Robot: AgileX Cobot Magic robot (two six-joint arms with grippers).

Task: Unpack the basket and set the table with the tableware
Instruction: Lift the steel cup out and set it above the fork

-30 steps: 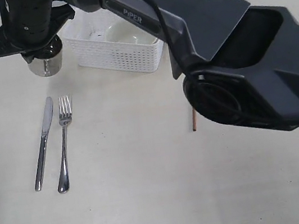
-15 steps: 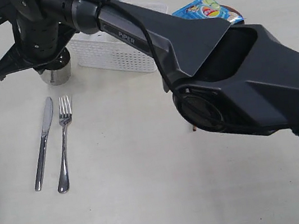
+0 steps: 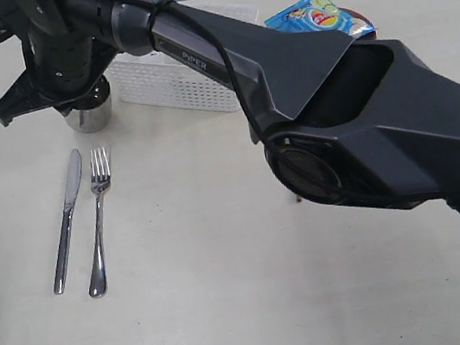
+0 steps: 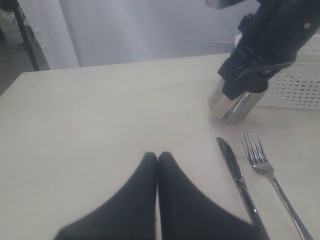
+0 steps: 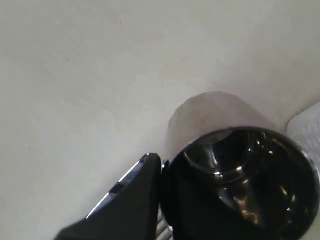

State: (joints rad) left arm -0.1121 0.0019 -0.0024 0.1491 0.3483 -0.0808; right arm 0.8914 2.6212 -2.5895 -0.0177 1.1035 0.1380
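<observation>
Right end effector (image 3: 69, 86) (gripping cup (image 3: 88, 118)) has lowered beside basket (image 3: 190, 87).

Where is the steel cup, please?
The cup is at the exterior view's upper left, in the right claw, beside the basket, beyond the knife and fork.

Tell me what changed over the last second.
The right gripper, shut on the steel cup, carried it lower toward the table beside the basket; whether it has touched down is unclear. The arm's swing uncovered the blue chip bag and hid the basket's inside. Knife and fork lie as before.
</observation>
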